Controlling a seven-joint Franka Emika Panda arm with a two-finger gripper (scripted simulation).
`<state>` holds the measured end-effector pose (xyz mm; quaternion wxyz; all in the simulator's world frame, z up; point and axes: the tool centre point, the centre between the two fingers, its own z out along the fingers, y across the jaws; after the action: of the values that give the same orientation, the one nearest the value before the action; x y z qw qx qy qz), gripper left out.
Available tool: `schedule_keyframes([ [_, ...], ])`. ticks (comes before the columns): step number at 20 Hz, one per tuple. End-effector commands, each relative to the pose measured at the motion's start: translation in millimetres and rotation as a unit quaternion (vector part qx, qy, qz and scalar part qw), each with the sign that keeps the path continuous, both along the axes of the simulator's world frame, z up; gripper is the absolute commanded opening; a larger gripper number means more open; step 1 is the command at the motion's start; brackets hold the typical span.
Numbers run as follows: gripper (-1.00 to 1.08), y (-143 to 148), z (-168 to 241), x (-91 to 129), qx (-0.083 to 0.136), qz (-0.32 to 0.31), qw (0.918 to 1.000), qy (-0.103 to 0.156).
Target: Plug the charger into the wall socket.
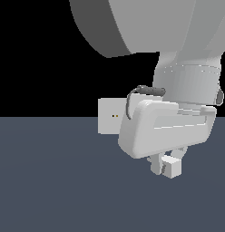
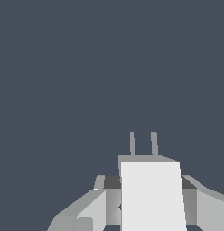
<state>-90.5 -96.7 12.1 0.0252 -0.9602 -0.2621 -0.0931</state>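
The charger (image 1: 172, 167) is a small light grey block held between the fingers of my gripper (image 1: 168, 164), just above the dark floor. In the wrist view the charger (image 2: 152, 194) fills the space between the two fingers (image 2: 98, 205), and its two thin prongs (image 2: 143, 143) point away from the camera. The gripper is shut on it. The wall socket (image 1: 109, 116) is an upright light grey square plate with two tiny orange holes, standing behind the gripper toward the exterior view's left, partly hidden by the hand. The socket is out of the wrist view.
A flat dark blue-grey floor (image 1: 51, 181) spreads under everything. The arm's large grey links (image 1: 146, 22) fill the top of the exterior view. A black cable (image 1: 132, 97) loops on the hand.
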Motion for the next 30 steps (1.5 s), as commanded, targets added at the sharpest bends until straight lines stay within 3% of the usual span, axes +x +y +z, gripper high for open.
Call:
schedule_keyframes([
  [1,-1.0,1,1,0,0.0,-0.002,1.0,0.0],
  [16,-1.0,31,26,7,0.001,-0.087,0.9962,-0.001],
  [30,-1.0,70,63,26,0.002,-0.208,0.9781,-0.002],
])
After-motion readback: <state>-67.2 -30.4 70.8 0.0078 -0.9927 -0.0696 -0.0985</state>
